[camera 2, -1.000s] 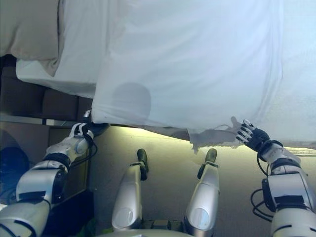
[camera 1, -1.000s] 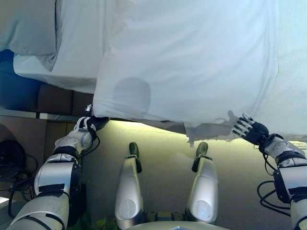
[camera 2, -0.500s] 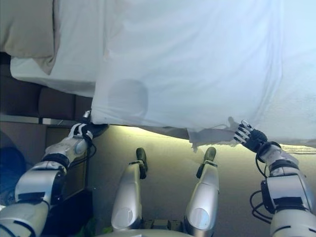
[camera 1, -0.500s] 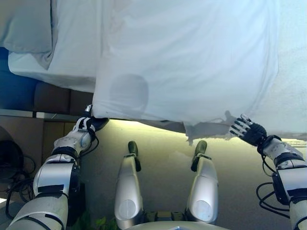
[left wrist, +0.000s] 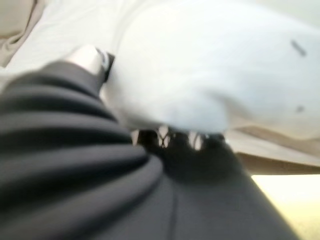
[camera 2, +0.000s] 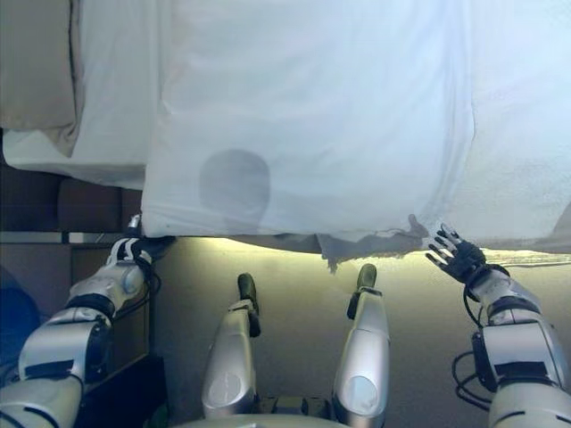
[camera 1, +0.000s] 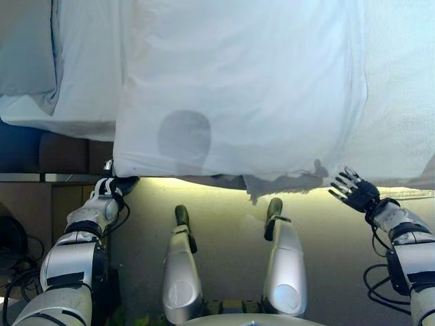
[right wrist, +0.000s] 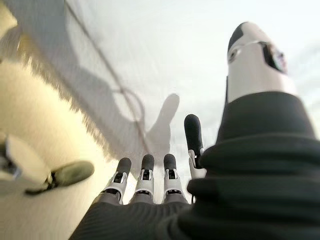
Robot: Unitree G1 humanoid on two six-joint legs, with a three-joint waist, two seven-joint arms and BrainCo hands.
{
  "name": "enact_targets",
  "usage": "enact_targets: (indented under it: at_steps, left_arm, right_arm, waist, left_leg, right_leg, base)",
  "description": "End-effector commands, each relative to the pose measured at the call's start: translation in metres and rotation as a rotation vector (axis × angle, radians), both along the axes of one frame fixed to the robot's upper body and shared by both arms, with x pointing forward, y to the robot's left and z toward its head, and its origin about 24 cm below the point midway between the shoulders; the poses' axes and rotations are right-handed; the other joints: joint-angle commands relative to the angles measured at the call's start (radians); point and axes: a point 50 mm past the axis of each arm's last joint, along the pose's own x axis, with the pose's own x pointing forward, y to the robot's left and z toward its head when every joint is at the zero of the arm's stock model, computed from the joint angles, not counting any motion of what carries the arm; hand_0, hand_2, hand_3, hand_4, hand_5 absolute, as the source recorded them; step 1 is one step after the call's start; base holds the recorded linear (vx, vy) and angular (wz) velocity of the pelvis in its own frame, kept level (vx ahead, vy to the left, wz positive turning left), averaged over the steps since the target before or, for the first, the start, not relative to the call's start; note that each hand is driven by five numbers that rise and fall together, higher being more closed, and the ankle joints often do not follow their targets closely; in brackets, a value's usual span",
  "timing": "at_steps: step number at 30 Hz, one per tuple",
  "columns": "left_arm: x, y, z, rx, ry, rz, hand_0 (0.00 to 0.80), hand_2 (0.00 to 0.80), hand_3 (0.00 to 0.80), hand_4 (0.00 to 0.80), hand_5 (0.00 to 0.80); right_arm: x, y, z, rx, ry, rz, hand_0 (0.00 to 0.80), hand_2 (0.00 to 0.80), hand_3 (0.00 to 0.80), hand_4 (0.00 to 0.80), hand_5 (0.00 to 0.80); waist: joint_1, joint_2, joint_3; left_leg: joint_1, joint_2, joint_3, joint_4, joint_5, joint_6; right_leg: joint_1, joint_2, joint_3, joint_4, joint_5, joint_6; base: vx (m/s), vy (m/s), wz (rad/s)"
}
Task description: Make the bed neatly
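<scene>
A white duvet (camera 1: 238, 88) lies over the bed and its near edge hangs past the mattress side. My left hand (camera 1: 109, 191) holds the duvet's near left corner. In the left wrist view the thumb (left wrist: 90, 57) lies on top of the cloth (left wrist: 200, 75) and the fingers (left wrist: 165, 137) curl beneath it. My right hand (camera 1: 355, 191) hovers open with fingers spread, just below the bed's edge and right of a ragged hanging sheet edge (camera 1: 282, 185), touching nothing. The right wrist view shows its straight fingers (right wrist: 145, 172) in front of the white bedding (right wrist: 165, 55).
A pale pillow (camera 1: 24, 47) lies at the bed's upper left on the white sheet (camera 1: 81, 75). The dark bed base (camera 1: 61, 153) shows under it. More white sheet (camera 1: 401, 102) spreads to the duvet's right. Beige floor (camera 1: 224, 204) runs along the bed.
The whole picture has shifted left, so the camera moved. My left hand keeps its hold on the duvet corner. My right hand, still open, now sits farther from the ragged edge.
</scene>
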Motion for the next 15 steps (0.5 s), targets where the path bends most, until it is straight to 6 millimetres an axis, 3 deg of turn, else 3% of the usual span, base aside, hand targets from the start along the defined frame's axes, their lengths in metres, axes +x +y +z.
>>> enact_targets:
  at_steps: [1, 10, 15]
  left_arm:
    - [-0.021, 0.096, 0.058, 0.099, -0.154, 0.380, 0.800, 0.800, 0.800, 0.800, 0.800]
    - [-0.044, 0.134, 0.080, 0.150, -0.130, 0.477, 0.800, 0.800, 0.800, 0.800, 0.800]
    - [-0.047, 0.138, 0.086, 0.152, -0.129, 0.473, 0.800, 0.800, 0.800, 0.800, 0.800]
  right_arm:
    - [-0.008, -0.011, 0.002, 0.010, 0.000, -0.040, 0.000, 0.000, 0.000, 0.000, 0.000]
    - [-0.003, -0.016, 0.016, -0.017, -0.049, 0.006, 0.000, 0.000, 0.000, 0.000, 0.000]
    - [0.001, -0.016, 0.021, -0.019, -0.063, 0.012, 0.000, 0.000, 0.000, 0.000, 0.000]
  waist:
    - [0.010, -0.006, -0.025]
    - [0.018, -0.005, 0.000]
    - [0.027, -0.012, 0.008]
  left_leg:
    - [-0.048, -0.003, 0.030, 0.064, -0.011, 0.052]
    - [-0.131, -0.018, 0.018, 0.206, -0.096, 0.071]
    - [-0.161, -0.019, 0.009, 0.218, -0.101, 0.079]
  right_leg:
    - [0.025, -0.056, 0.011, 0.019, -0.034, 0.024]
    - [-0.017, -0.076, 0.042, 0.014, -0.005, 0.030]
    - [-0.034, -0.069, 0.042, 0.010, 0.003, 0.030]
  base:
    - [-0.011, 0.247, 0.11]
    - [-0.028, 0.136, 0.01]
    - [-0.048, 0.026, -0.07]
